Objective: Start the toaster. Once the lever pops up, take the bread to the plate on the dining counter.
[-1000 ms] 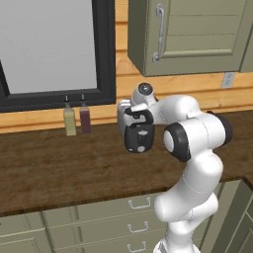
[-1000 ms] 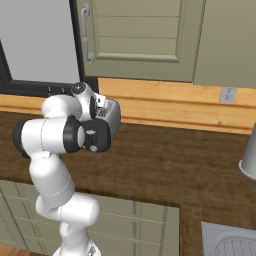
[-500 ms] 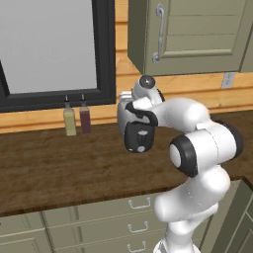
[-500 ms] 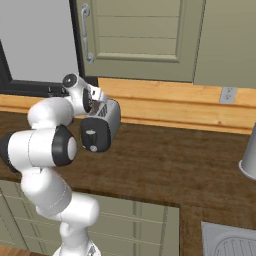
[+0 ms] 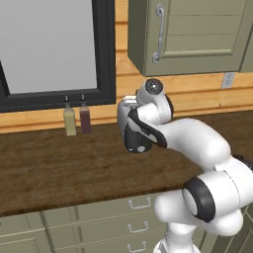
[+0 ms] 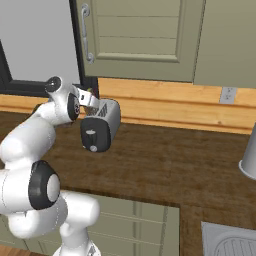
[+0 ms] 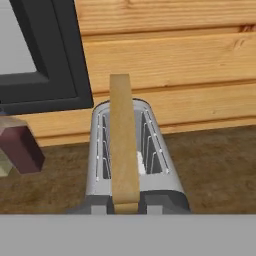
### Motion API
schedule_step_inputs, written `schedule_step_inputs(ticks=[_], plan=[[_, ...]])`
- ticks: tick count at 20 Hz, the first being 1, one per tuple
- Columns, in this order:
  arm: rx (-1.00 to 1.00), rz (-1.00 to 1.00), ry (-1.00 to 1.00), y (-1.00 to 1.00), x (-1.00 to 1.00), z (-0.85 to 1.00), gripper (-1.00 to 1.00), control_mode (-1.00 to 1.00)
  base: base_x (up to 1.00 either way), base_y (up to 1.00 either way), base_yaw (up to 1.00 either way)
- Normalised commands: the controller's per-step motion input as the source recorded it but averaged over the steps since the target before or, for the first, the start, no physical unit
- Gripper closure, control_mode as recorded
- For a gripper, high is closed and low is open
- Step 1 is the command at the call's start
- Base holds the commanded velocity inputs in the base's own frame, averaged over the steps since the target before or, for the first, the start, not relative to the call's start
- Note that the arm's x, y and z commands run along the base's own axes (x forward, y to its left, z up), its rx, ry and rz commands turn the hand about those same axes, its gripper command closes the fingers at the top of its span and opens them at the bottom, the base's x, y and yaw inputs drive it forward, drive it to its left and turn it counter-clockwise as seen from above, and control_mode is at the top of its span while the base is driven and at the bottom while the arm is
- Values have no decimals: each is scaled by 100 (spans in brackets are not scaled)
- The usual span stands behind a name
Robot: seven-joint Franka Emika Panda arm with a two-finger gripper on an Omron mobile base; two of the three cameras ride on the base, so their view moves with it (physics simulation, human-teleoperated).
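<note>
The silver toaster (image 7: pixel 137 165) stands on the dark wood countertop (image 5: pixel 59 168) against the wooden wall, its black end panel (image 6: pixel 93 136) facing the room. In the hand view the tan bread (image 7: pixel 123 145) shows edge-on as an upright strip over the middle of the toaster, between its two slots, and runs down to the two fingers, which show on either side of its lower end. My gripper (image 6: pixel 96 104) sits right above the toaster's top, shut on the bread. The lever is too small to make out. The plate and the dining counter are out of view.
Two small bottles, one yellowish (image 5: pixel 70 121) and one dark red (image 5: pixel 85 119), stand left of the toaster under a black-framed window (image 5: pixel 105 54). A green cabinet (image 5: pixel 192 34) hangs overhead. A grey vessel (image 6: pixel 248 160) and a sink (image 6: pixel 230 241) lie to the right.
The arm's elbow has swung out toward the room and lower, while the hand has stayed over the toaster. The toaster and bottles have not moved.
</note>
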Motion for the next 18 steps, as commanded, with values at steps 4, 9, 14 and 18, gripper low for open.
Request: schedule_step_inputs(ticks=[4, 9, 14, 18], plan=[[0, 0, 6, -9, -100, 36, 100, -100, 0, 0, 0], [0, 0, 17, -17, -100, 25, 100, -100, 0, 0, 0], [0, 0, 13, -17, -100, 0, 100, -100, 0, 0, 0], [0, 0, 2, -40, -100, 0, 100, -100, 0, 0, 0]])
